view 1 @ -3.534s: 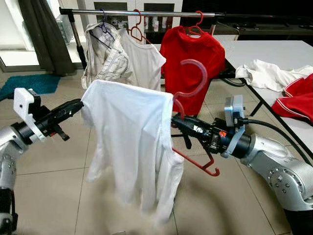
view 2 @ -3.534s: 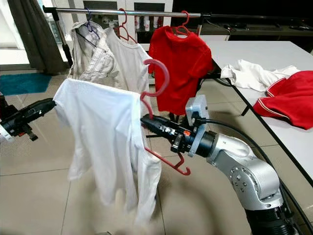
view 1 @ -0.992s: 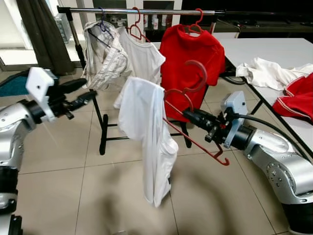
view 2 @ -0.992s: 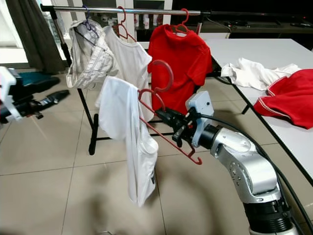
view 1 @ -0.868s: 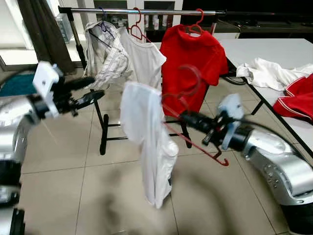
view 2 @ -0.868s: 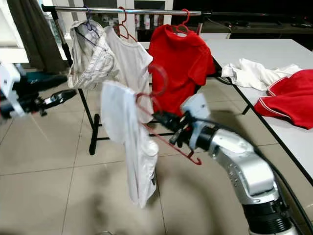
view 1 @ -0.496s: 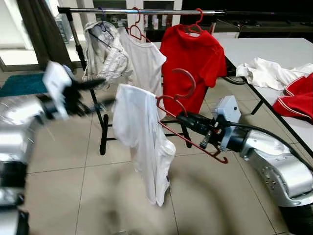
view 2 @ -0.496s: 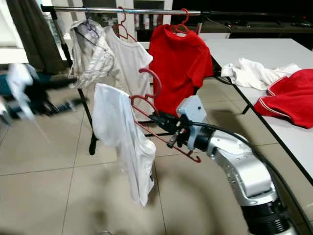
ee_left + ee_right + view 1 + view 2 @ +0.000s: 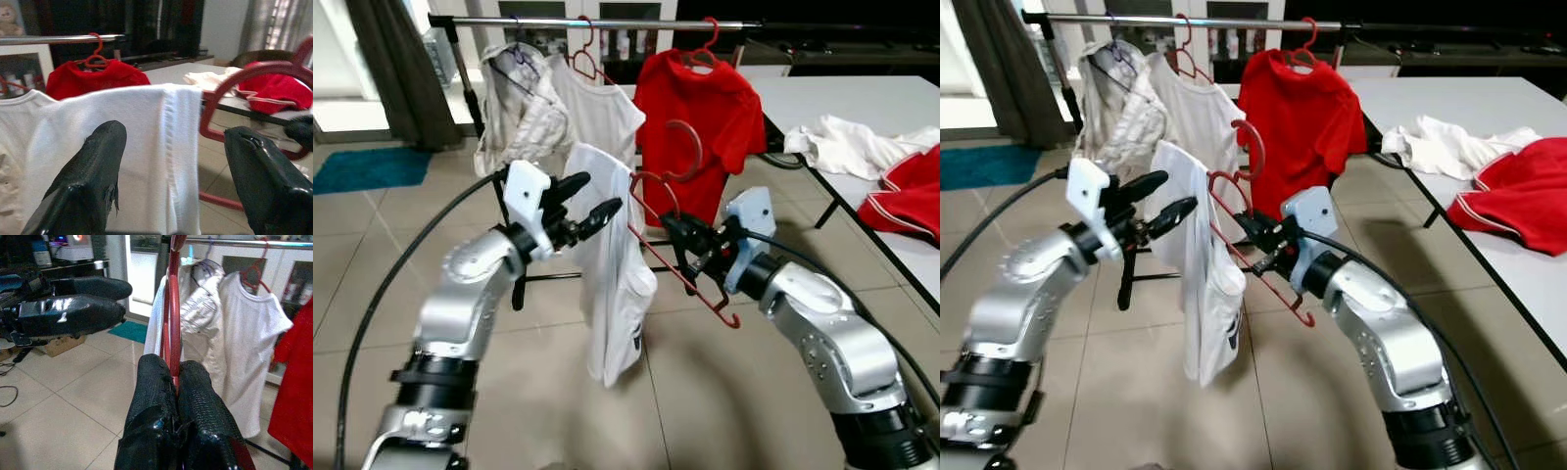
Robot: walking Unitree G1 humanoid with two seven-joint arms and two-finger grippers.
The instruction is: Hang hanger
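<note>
Since a moment before, the left gripper (image 9: 590, 208) had swung in from the left edge toward the middle, fingers apart, right beside the white shirt (image 9: 612, 274). The right gripper (image 9: 677, 238) was clamped tight on the red hanger (image 9: 671, 230) in the middle of the frame. That hanger was not yet on the rail (image 9: 587, 21) along the top. The shirt maybe sat on just one hanger arm. A cardboard box was on the floor in the background.
</note>
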